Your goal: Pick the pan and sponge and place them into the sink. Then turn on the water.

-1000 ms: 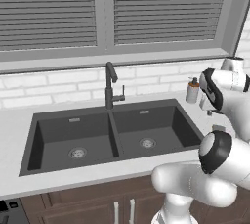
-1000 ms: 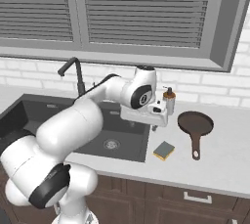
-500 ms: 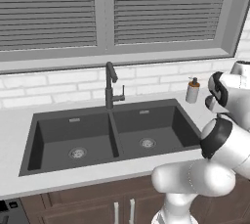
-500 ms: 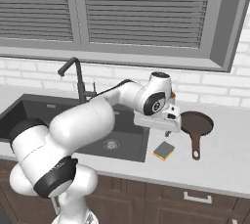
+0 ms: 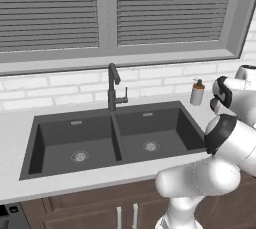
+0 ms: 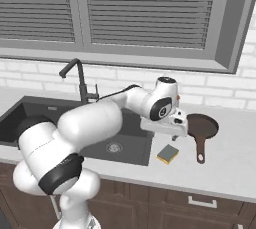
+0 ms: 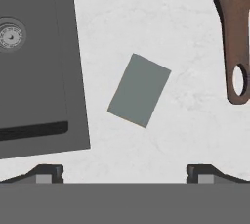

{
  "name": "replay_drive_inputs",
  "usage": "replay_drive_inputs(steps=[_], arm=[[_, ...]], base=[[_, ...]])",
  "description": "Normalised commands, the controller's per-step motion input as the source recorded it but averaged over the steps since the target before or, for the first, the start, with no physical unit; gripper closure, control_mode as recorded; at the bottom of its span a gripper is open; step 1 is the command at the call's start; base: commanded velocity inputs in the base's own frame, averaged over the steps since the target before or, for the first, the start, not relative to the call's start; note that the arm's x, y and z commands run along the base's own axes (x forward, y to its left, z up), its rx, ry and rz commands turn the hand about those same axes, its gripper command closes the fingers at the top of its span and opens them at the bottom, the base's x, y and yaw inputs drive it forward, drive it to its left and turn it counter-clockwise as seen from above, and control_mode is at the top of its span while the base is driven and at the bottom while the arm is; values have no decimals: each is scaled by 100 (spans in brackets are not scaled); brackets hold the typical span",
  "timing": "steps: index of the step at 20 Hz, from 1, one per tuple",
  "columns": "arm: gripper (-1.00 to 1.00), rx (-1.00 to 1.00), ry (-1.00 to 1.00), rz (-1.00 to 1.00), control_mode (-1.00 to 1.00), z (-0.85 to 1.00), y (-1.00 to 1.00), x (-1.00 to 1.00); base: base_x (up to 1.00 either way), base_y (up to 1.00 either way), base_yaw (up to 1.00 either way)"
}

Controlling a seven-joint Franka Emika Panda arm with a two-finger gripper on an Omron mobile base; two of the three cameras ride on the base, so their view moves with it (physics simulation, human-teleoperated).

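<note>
The dark grey double sink lies in the white counter, with the slim dark faucet behind its divider. To its right on the counter sits the reddish-brown pan, its handle pointing to the front edge. The sponge lies left of that handle, grey-green face up. My gripper hangs open above the counter between the sink's right edge and the pan, roughly above the sponge. In the hand view its fingertips stand wide apart with nothing between them.
A brown-topped soap dispenser bottle stands at the back right of the sink by the brick wall. The right basin's steel drain shows at the hand view's left. Bare counter surrounds the sponge. Window blinds run above the sill.
My arm has swung right from over the sink's right basin to above the counter by the sponge and pan, and has dropped a little. Pan and sponge have not moved.
</note>
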Motion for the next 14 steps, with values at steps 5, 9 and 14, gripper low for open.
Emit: replay_drive_inputs(steps=[5, 9, 14], arm=[[-100, 1, 2, 0, -100, -10, -58, 54], [-100, 1, 2, 0, -100, -5, -61, 56], [-100, 3, 1, 0, -100, -5, -43, 30]], base=[[0, 0, 0], [0, 0, 0], [0, 0, 0]])
